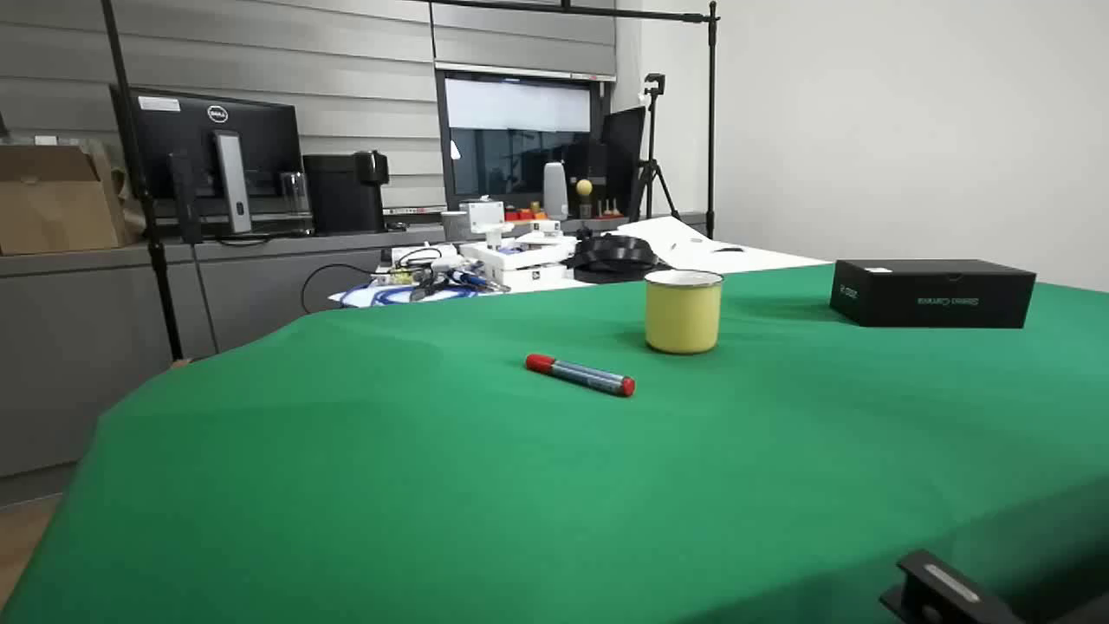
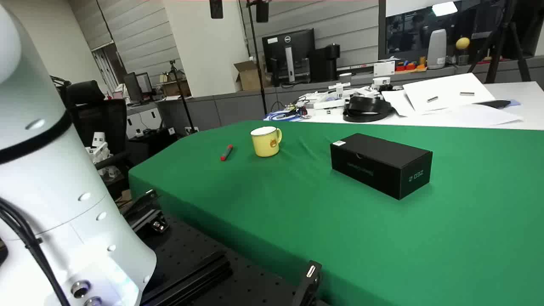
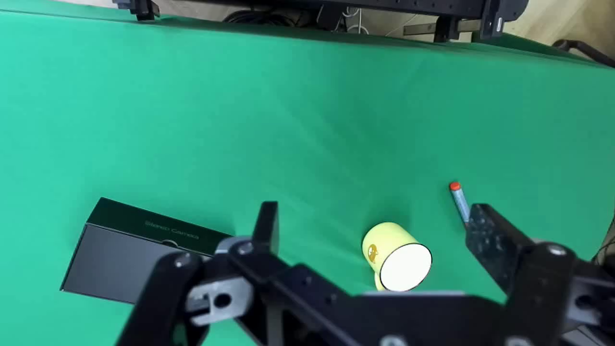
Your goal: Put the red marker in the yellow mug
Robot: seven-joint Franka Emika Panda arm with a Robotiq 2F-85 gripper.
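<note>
The red marker lies flat on the green cloth in both exterior views (image 1: 580,374) (image 2: 227,153). It has red ends and a grey-blue barrel. In the wrist view the marker (image 3: 460,201) is partly hidden behind the right finger. The yellow mug stands upright, close beside the marker, in both exterior views (image 1: 683,314) (image 2: 265,142) and in the wrist view (image 3: 384,240). Its white inside shows no contents. My gripper (image 3: 375,205) is open and empty, high above the table, with the mug seen between its fingers. The gripper is out of view in exterior view 1, but its fingertips show at the top edge of exterior view 2.
A black box lies on the cloth in all views (image 1: 934,295) (image 2: 380,163) (image 3: 144,254). The white arm base (image 2: 72,191) stands at the table's near edge. A white table with cables and papers (image 2: 442,95) adjoins the far edge.
</note>
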